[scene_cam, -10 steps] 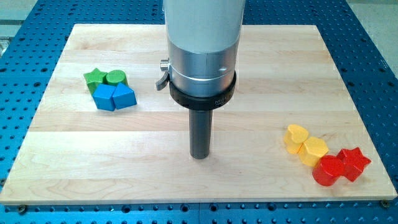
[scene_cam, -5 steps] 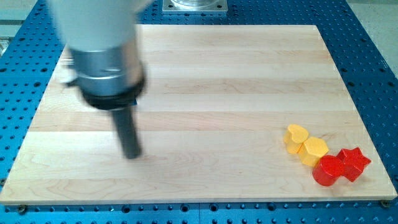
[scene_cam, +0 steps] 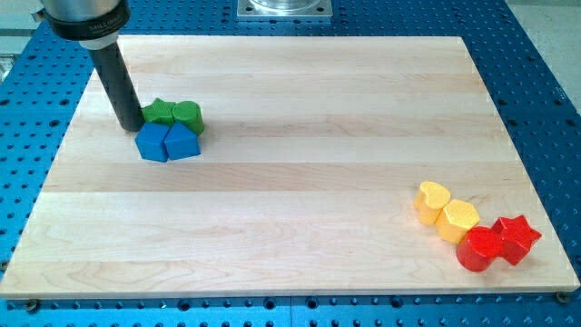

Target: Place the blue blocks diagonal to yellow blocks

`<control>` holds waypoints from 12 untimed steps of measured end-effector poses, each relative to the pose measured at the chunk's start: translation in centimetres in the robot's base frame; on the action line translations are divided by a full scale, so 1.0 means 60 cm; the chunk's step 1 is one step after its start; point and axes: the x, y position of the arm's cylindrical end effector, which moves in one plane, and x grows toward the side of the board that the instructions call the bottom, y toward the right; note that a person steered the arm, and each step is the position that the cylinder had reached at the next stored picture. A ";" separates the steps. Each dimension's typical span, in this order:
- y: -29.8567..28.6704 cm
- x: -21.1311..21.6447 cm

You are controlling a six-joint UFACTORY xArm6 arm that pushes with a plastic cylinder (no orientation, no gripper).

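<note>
Standing near the worktop's left edge, toward the far left corner, my tip [scene_cam: 130, 128] rests on the wood just beside the cluster of 4 blocks there, at its upper left. It appears to touch, or nearly touch, the green star-shaped block [scene_cam: 159, 112], and sits just above the left blue block [scene_cam: 152, 143], a chunky faceted piece. I carry no fingers at all, only the straight dark rod, so nothing is held or clamped.

Right against that blue block on its right is the second blue block [scene_cam: 182, 142], shaped like a small house with a peaked top. Behind these 2 lie the green star and a rounded green block [scene_cam: 188, 114], all 4 pressed together in one tight group.

Well apart, near the worktop's right edge toward the near right corner, sit 2 yellow blocks: a yellow heart [scene_cam: 433, 200] and, touching it on the lower right, a yellow faceted block [scene_cam: 458, 219]. Touching that one is a red rounded block [scene_cam: 478, 249], with a red star [scene_cam: 516, 237] against its right side.

The wooden worktop [scene_cam: 300, 163] lies on a blue perforated table [scene_cam: 554, 109].
</note>
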 end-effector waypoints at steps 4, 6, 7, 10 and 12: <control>0.181 0.089; 0.302 0.142; 0.312 0.234; 0.344 0.201; 0.344 0.166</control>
